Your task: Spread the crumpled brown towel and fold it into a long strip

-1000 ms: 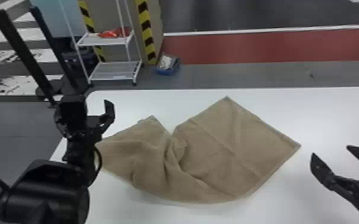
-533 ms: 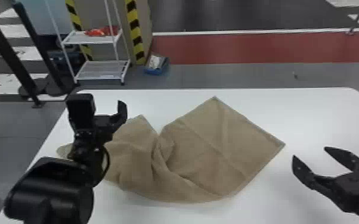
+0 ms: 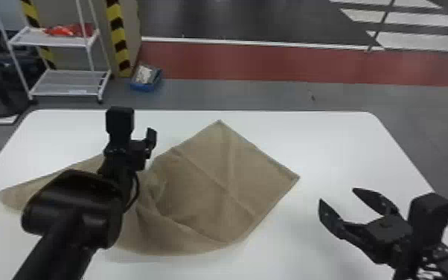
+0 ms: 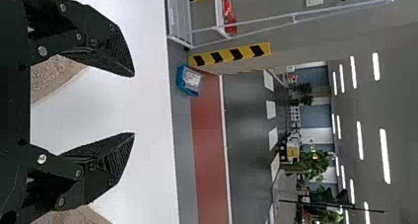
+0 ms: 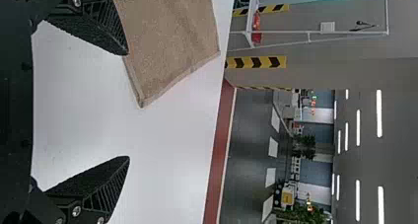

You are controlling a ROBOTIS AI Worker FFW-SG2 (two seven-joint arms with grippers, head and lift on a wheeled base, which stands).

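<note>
Brown towel [image 3: 230,178] on white desk [image 3: 331,141]: rumpled through the middle, flatter to the right. Left gripper [image 3: 137,149] above towel's far edge, left of its far corner; jaws half open, empty. Right gripper [image 3: 338,195] right of towel, apart; jaws wide, empty.
</note>
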